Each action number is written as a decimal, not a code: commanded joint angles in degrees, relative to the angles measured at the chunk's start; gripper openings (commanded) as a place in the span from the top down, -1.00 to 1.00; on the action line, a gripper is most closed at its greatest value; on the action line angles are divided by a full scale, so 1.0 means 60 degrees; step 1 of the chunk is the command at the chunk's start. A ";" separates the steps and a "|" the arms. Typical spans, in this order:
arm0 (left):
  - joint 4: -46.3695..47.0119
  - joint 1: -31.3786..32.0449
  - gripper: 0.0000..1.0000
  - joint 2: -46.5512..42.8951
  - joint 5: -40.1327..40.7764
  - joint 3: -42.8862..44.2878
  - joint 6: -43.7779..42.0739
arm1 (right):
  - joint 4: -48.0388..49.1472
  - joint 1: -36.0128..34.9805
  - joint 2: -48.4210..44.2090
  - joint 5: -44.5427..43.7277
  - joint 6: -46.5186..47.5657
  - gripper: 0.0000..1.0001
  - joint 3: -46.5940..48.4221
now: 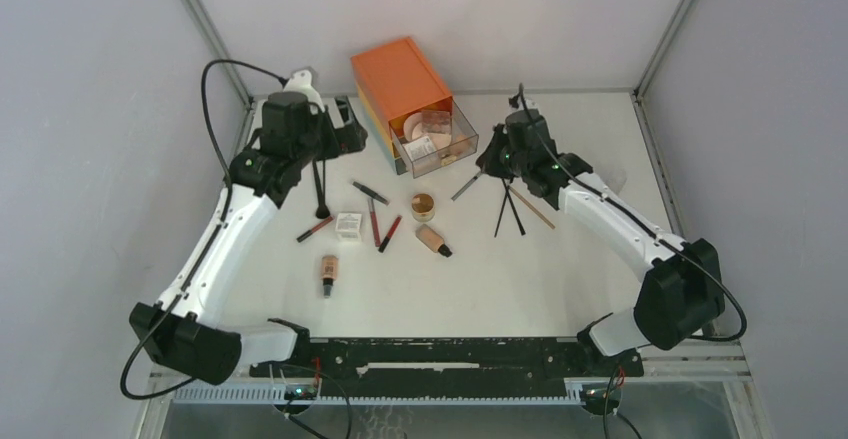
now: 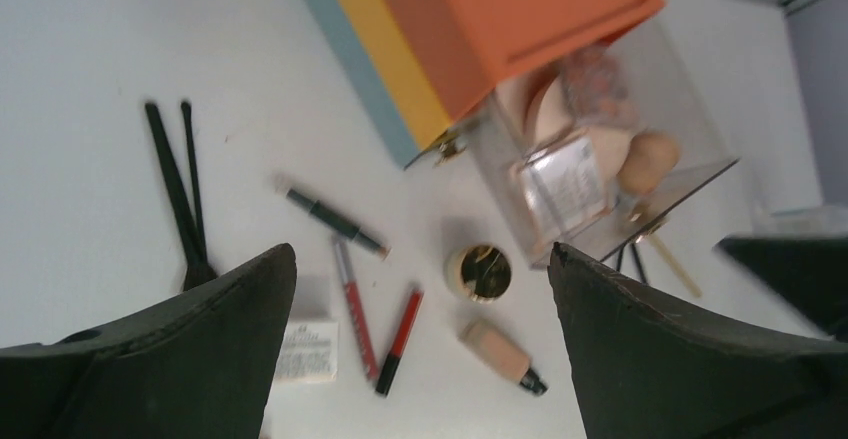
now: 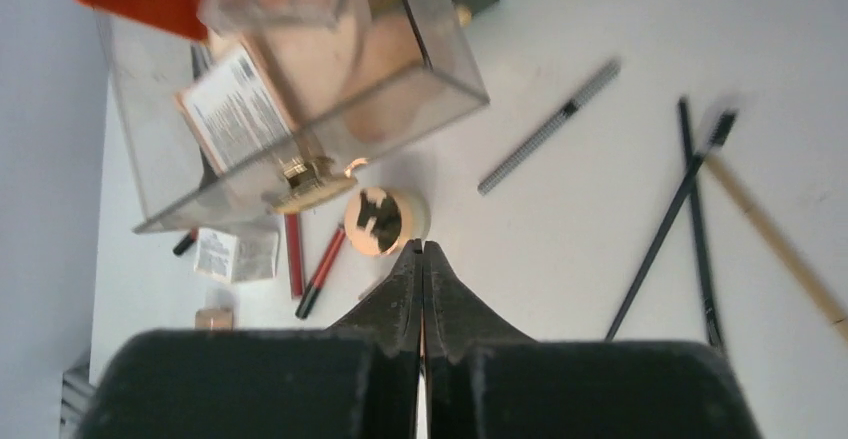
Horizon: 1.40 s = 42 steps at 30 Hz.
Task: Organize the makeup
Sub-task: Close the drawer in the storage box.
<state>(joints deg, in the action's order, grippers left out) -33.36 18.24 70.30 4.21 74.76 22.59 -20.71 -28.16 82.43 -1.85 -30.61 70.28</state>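
Note:
The makeup lies loose on the white table. Two thin black brushes (image 1: 320, 189), a dark pencil (image 1: 370, 192), red pencils (image 1: 382, 229), a small white box (image 1: 348, 224), a round gold-topped jar (image 1: 423, 206) and two beige foundation bottles (image 1: 433, 240) (image 1: 327, 272) lie mid-table. My left gripper (image 1: 347, 127) is open and empty, above these items (image 2: 422, 259). My right gripper (image 1: 489, 160) is shut with nothing visible in it, its tips high above the table by the open drawer. A silver pencil (image 3: 548, 127) and more black brushes (image 3: 680, 199) lie to its right.
The orange three-drawer chest (image 1: 400, 81) stands at the back centre. Its clear drawer (image 1: 437, 139) is pulled out and holds peach compacts, a sponge and a white box. A wooden-handled stick (image 1: 530, 207) lies by the right brushes. Grey walls close both sides.

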 commanded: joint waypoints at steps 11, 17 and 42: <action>0.0737 -0.0758 -1.00 0.3875 -0.1118 0.4628 0.0486 | 0.1917 -0.0760 0.1509 0.0397 -0.1010 1.00 0.0408; 0.0666 -0.0762 -1.00 0.5277 -0.1518 0.5397 0.0308 | 0.2049 -0.0700 0.2164 0.0385 -0.1074 1.00 0.1113; 0.0540 -0.0796 -1.00 0.5223 -0.1840 0.5192 0.0152 | 0.3539 -0.0348 0.4795 0.0552 -0.1236 0.98 0.3662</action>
<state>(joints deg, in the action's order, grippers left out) -31.44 13.74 105.25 -6.63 104.97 24.38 -5.82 -31.14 114.98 1.61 -36.97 94.39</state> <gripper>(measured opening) 0.998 0.007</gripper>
